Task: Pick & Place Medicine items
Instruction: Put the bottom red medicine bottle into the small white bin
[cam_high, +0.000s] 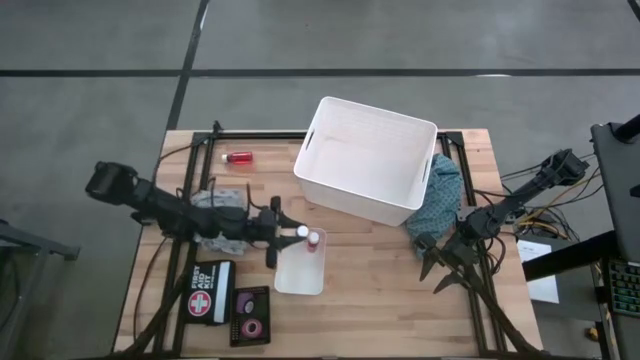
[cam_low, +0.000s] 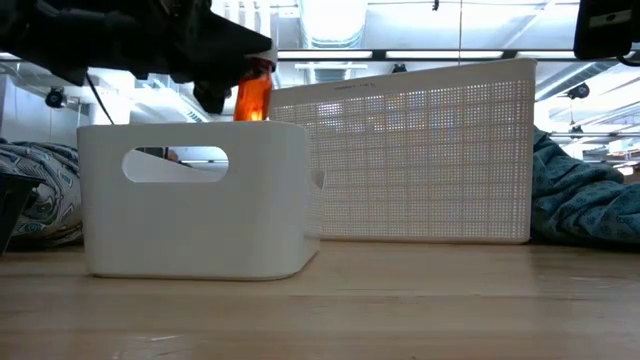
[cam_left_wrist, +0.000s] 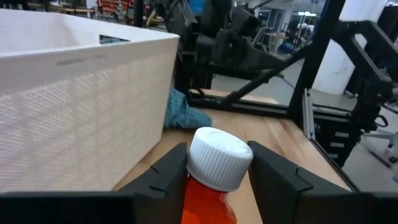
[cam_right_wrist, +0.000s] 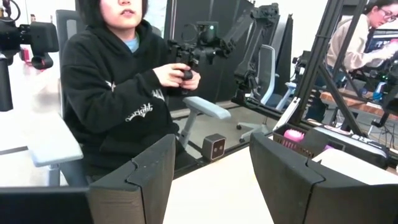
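1. The wooden table has a pale plank top with dark rails along its edges.
2. A large white basket stands at the far edge, right of centre.
3. A teal cloth lies bunched against the basket's right side.
4. A red bottle lies on its side near the far left corner.
5. A small white bin sits near the middle.
6. A first aid kit and a dark tray of tape rolls lie by the near left edge.

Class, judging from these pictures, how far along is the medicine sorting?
Done: one red bottle placed in the small white tray. In hand: the left gripper holds a red bottle above that tray. Left: another red bottle lying on the table, and tape rolls in their case. The right gripper waits, open.
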